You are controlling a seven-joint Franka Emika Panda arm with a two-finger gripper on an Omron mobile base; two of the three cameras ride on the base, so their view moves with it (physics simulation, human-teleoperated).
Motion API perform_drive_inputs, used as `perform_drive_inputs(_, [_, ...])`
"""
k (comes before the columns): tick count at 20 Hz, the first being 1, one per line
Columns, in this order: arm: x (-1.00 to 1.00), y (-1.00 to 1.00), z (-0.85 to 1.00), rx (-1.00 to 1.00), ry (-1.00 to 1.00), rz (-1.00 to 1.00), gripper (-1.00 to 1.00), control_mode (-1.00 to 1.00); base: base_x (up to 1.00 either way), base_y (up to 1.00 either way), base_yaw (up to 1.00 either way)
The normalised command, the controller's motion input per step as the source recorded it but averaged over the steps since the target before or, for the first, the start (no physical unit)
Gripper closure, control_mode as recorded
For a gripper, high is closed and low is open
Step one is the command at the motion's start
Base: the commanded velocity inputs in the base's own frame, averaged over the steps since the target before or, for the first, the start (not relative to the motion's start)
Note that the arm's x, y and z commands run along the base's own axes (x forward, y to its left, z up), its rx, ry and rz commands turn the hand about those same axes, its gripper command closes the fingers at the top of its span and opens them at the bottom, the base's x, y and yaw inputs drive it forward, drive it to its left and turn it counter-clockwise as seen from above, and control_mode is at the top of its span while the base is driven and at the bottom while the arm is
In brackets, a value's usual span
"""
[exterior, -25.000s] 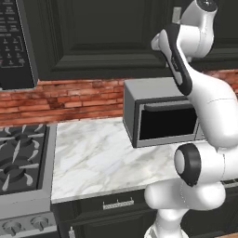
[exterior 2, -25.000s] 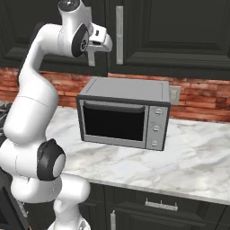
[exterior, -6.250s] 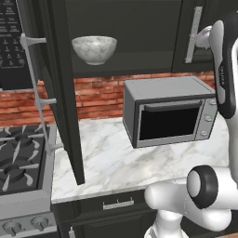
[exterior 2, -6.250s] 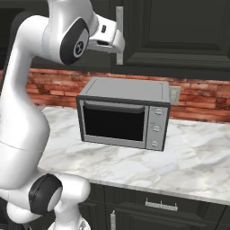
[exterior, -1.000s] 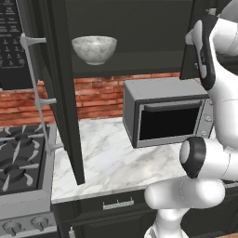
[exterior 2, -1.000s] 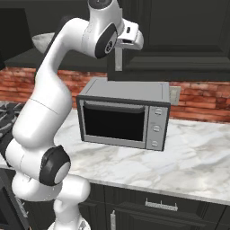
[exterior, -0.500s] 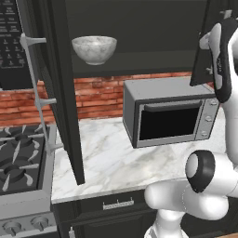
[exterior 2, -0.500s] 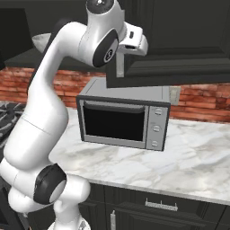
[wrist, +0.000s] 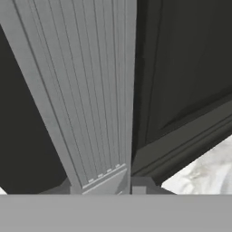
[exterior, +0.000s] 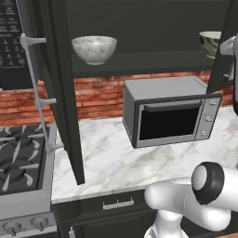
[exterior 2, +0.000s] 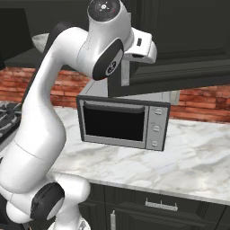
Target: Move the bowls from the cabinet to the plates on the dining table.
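Jaws (exterior 2: 126,72) pinched the upright silver handle (wrist: 90,90) of the cabinet door (exterior 2: 175,40); both bowls (exterior: 94,49) sat mouth-up on the shelf.

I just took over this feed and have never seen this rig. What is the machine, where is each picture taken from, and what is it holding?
It is a white robot arm on a drivable base in a rendered kitchen. Two pictures come from cameras on the base, behind the arm to its left and right; the third looks along the gripper. The gripper is shut on the silver bar handle of the right cabinet door, which stands partly open. The left door is fully open. On the cabinet shelf stand a marbled bowl and a second bowl. A grey microwave sits on the marble counter, beside a stove.
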Motion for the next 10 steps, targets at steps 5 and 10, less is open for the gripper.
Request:
perform_drive_inputs(5, [-0.49,-0.46,-0.10,0.00,0.00,0.00,1.00,-1.00,0.00,0.00,0.00])
perform_drive_inputs(10, [-0.44,-0.39,-0.05,0.00,0.00,0.00,1.00,-1.00,0.00,0.00,0.00])
